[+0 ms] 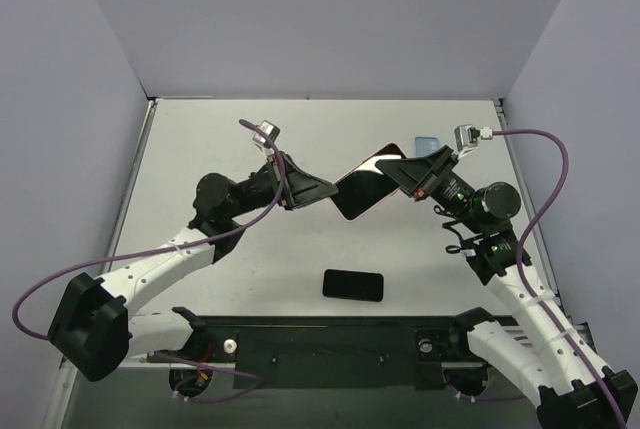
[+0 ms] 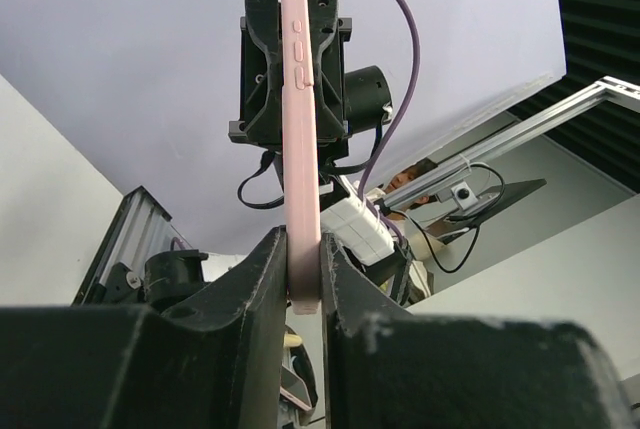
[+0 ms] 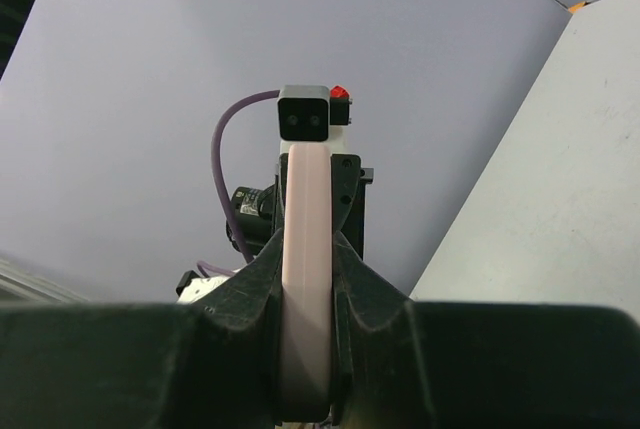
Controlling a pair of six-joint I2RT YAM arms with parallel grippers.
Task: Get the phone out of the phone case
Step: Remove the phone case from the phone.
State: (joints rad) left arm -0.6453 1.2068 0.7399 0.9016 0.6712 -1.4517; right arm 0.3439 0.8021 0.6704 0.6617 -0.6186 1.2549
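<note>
A pale grey table (image 1: 200, 149) stands between plain lavender walls (image 1: 330, 19), and the two arms reach in from the near edge.

The phone case (image 1: 362, 194) is pink and is held in the air above the middle of the table, between the two grippers. From above, its long axis runs on a diagonal, from the near-left end to the far-right end. The broad face is tilted, so a dark surface with a pink border shows to the top camera. I cannot tell if this dark surface is a screen or only the inside of the case.

The left gripper (image 1: 322, 192) holds the near-left end. In the left wrist view the case (image 2: 300, 149) stands as a thin upright strip, seen on its edge, with the side buttons (image 2: 298, 54) turned to the camera. The black fingers (image 2: 265, 289) press on both faces of it, so the jaws are narrow and closed on the case.

The right gripper (image 1: 398, 171) holds the far-right end. In the right wrist view the case (image 3: 305, 249) is again edge-on and upright, and the fingers (image 3: 370, 299) are tight against both sides.

One black phone (image 1: 352, 285) lies flat on the table, near the arm bases and well apart from the case, with its long axis going left to right. One small blue object (image 1: 427, 143) lies on the table behind the right gripper; I cannot tell what it is.

In count: one pink case, one black phone, one blue object, two grippers.
</note>
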